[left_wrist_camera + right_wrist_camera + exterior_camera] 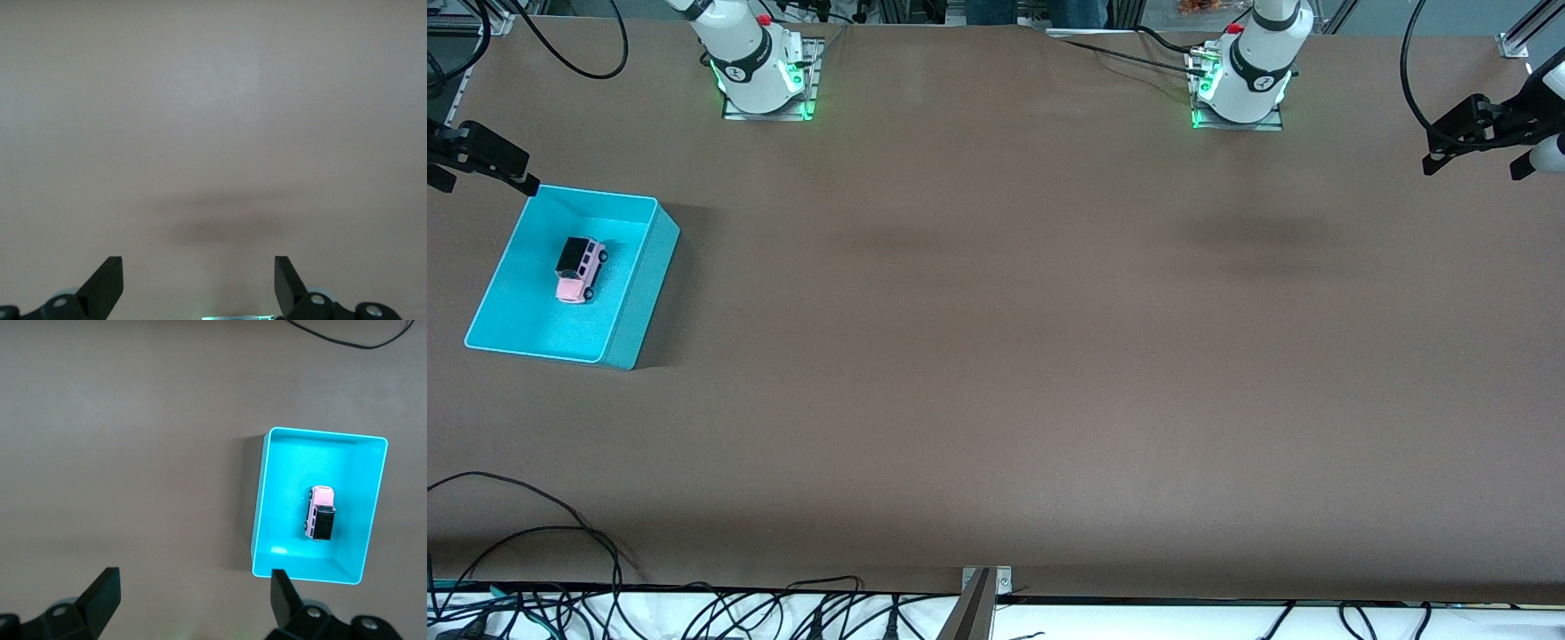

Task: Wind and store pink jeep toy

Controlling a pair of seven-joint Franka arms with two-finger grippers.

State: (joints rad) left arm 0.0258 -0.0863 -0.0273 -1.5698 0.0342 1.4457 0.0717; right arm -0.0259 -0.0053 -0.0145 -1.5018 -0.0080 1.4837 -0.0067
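the pink jeep toy (580,269) sits in the turquoise bin (640,293) at the frame's left. the left gripper (199,283) and right gripper (193,597) gape, released. if unwound, it stays stored unfinished.

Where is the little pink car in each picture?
Front view: the pink jeep toy sits on the floor of the turquoise bin, at the right arm's end of the table.
Left wrist view: not in it; only bare table and the open left gripper.
Right wrist view: inside the same bin, at, past the open right gripper.
Shared landmark: the turquoise bin, in the front and right wrist views.
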